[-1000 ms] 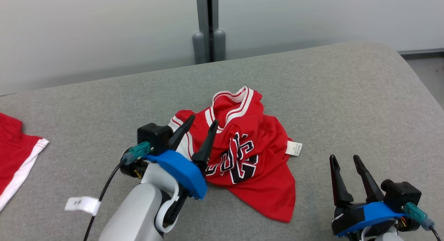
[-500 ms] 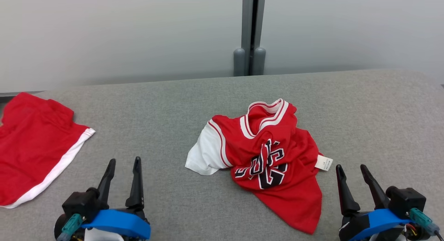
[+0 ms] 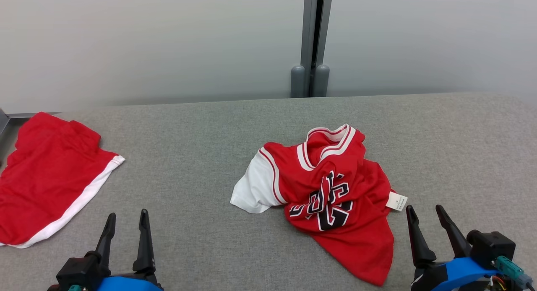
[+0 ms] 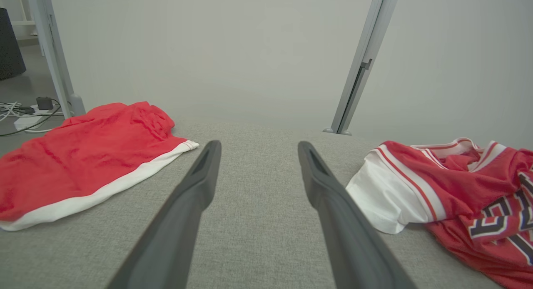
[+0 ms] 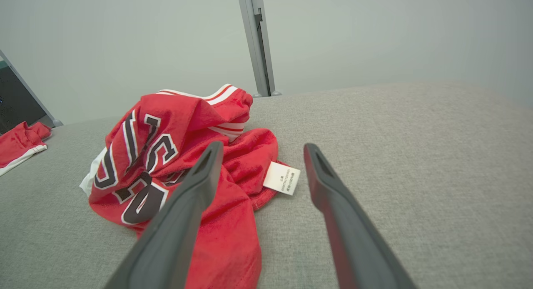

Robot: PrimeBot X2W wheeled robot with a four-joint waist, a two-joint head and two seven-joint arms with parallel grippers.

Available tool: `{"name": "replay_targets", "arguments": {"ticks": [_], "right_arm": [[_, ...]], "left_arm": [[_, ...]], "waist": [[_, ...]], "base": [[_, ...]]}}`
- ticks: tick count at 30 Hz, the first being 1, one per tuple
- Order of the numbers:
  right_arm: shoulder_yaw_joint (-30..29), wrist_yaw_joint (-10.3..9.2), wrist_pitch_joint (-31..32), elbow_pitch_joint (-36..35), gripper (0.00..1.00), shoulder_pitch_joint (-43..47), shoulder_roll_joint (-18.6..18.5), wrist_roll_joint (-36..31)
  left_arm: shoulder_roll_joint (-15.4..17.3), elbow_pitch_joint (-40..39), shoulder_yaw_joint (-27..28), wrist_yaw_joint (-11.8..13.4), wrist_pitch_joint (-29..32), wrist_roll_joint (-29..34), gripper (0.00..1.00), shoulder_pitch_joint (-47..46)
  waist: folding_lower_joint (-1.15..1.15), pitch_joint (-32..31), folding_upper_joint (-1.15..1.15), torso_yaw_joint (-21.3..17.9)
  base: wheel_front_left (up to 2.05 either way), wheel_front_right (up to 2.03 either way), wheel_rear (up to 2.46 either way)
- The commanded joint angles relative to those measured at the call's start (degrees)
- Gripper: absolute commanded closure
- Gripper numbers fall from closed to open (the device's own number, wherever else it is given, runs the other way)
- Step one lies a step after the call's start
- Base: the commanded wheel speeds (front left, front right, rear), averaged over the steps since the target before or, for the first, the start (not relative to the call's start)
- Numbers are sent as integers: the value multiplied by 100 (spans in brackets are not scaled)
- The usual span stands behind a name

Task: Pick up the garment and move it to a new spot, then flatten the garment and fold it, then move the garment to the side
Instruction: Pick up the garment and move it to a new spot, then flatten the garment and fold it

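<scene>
A crumpled red jersey garment [image 3: 331,190] with white trim and black lettering lies on the grey cushioned surface, right of centre. A white label [image 3: 396,201] sticks out at its right edge. My left gripper [image 3: 127,217] stands open at the lower left, well clear of the garment [image 4: 449,193], with nothing between its fingers. At the lower right my right gripper [image 3: 424,210] is open too, just right of the garment's lower corner. In the right wrist view the garment [image 5: 166,155] and its label [image 5: 282,178] lie ahead of the open right gripper [image 5: 260,149].
A second red piece with a white hem [image 3: 50,177] lies at the far left of the grey surface [image 3: 188,136]; it shows as well in the left wrist view [image 4: 83,155]. A grey post [image 3: 312,43] stands against the pale wall behind. Cables lie on the floor [image 4: 21,114] at the left.
My left gripper has drawn back from the garment to the lower left. The head camera has turned, so the whole picture has shifted right. The garment lies crumpled as before.
</scene>
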Motion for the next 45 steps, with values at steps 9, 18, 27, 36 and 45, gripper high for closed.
{"name": "replay_targets", "arguments": {"ticks": [9,18,27,36,45], "right_arm": [[87,1,116,5,0,-57,-26,170],[317,1,2070,75,0,-1930,-28,415],[-573,2,3867,1383,0,-3993,-154,-287],[-617,1,4416,2542,0,-4256,-414,-1267],[-128,1,4398,2462,100,-4273,-421,-1145]], "left_arm": [[-155,33,132,-156,-28,131,0,-11],[-211,-45,62,-313,-28,269,0,-356],[-344,-64,-107,-463,-28,366,0,-939],[-516,74,-148,-565,-28,449,0,-1118],[-561,149,25,-604,-28,504,0,-940]], "waist": [[1,55,0,-32],[1,611,0,173],[1,1518,0,860],[1,1675,0,1242],[1,1197,0,1039]], "base": [[0,0,0],[0,0,0],[0,0,0],[0,0,0],[0,0,0]]}}
